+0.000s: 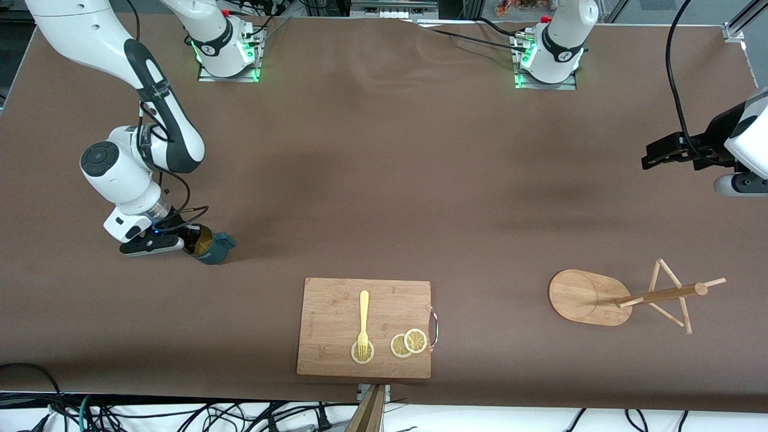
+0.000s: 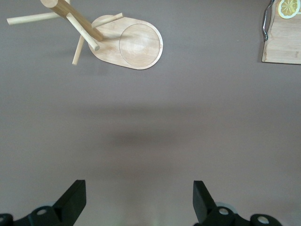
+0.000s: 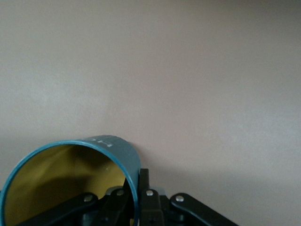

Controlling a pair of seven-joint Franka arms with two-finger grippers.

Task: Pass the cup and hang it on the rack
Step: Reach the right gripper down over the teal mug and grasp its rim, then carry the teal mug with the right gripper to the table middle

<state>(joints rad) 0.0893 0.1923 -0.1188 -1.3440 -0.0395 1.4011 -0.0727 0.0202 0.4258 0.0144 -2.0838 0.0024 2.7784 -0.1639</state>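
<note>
The right hand (image 1: 187, 240) was clenched on the cup (image 1: 211, 246), one finger inside the yellowish mouth and one outside against the rim wall; the cup sat low at the right arm's end of the worktop (image 1: 384, 180), tilted, its mouth turned toward the hand and its small handle pointing away from it, toward the worktop's middle; the left hand (image 2: 139, 200) waited released over bare worktop at the left arm's end; the rack (image 1: 591, 297) stood there too, nearer the front camera, well apart from the cup; so the cup would probably have to travel the worktop's length, and the left arm was much the nearer to the pegs.
</note>
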